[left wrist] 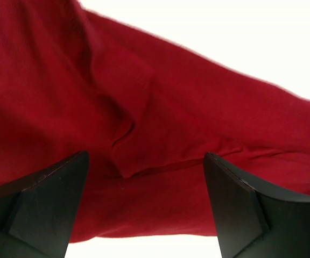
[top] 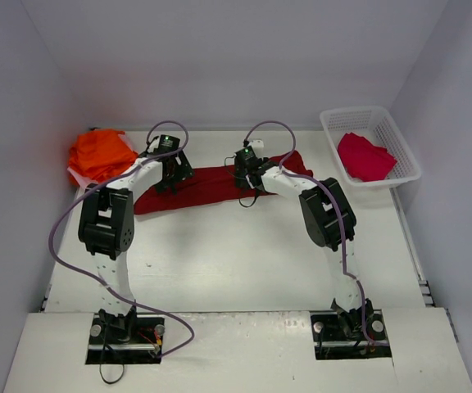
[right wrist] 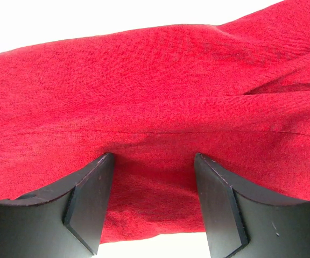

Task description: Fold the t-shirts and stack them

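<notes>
A large dark red t-shirt [top: 207,187] lies as a long crumpled band across the far half of the table. My left gripper [top: 170,180] hovers over its left part, jaws wide open, with folds and the near hem below them [left wrist: 146,161]. My right gripper [top: 247,180] is down on the shirt's right part, open, its fingers [right wrist: 90,199] straddling flat cloth near the hem [right wrist: 154,161]. Neither gripper pinches cloth. A heap of bright orange t-shirts [top: 101,153] lies at the far left. A crimson t-shirt [top: 365,157] lies in the basket.
The white lattice basket [top: 400,143] stands at the far right against the wall. Grey walls close in the table on three sides. Purple cables loop from both arms. White tabletop [top: 236,254] shows between the shirt and the arm bases.
</notes>
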